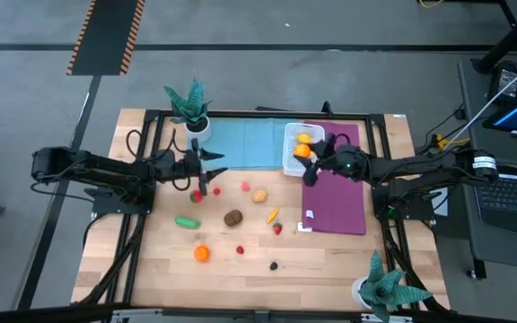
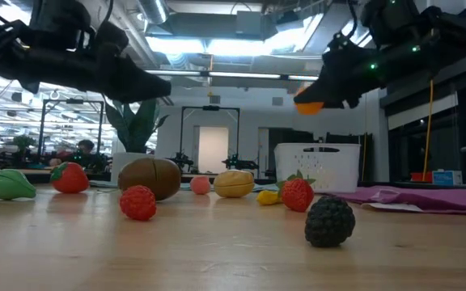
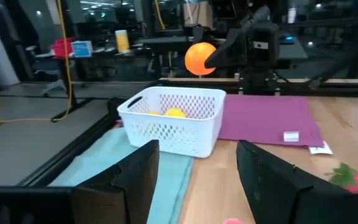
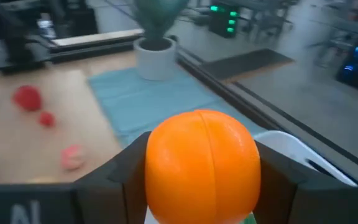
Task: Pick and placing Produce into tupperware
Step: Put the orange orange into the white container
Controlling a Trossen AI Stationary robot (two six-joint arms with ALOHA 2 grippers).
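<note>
a: how far along was the sorting?

b: early on. the white basket [image 1: 299,149] sat at the far side, where the blue mat [image 1: 245,144] met the purple mat [image 1: 337,193], and only a few pieces [image 3: 175,112] showed inside it.

a: and the right arm?

b: the right gripper [image 4: 199,171] hung over the basket's near edge with its fingers clamped on an orange ball [image 4: 202,167]. it looked about to go in, but it wasn't in yet.

a: the left one?

b: the left gripper [image 3: 197,177] hovered above the wood near the blue mat's left end, fingers apart, nothing between them. a small red piece [image 1: 195,196] lay just beside it.

a: what was left on the table [image 1: 151,269]?

b: most of it. a green piece [image 1: 187,222], a brown one [image 1: 232,217], a tan one [image 1: 259,195], a pink one [image 1: 246,186], a thin yellow piece [image 1: 273,215], a second orange [image 1: 202,254], a few red berries [image 1: 240,249] and a dark berry [image 1: 274,266], all spread across the middle and near side, well apart from the basket.

a: so roughly?

b: i'd judge a few in, one on the way, ten or so to go.
</note>
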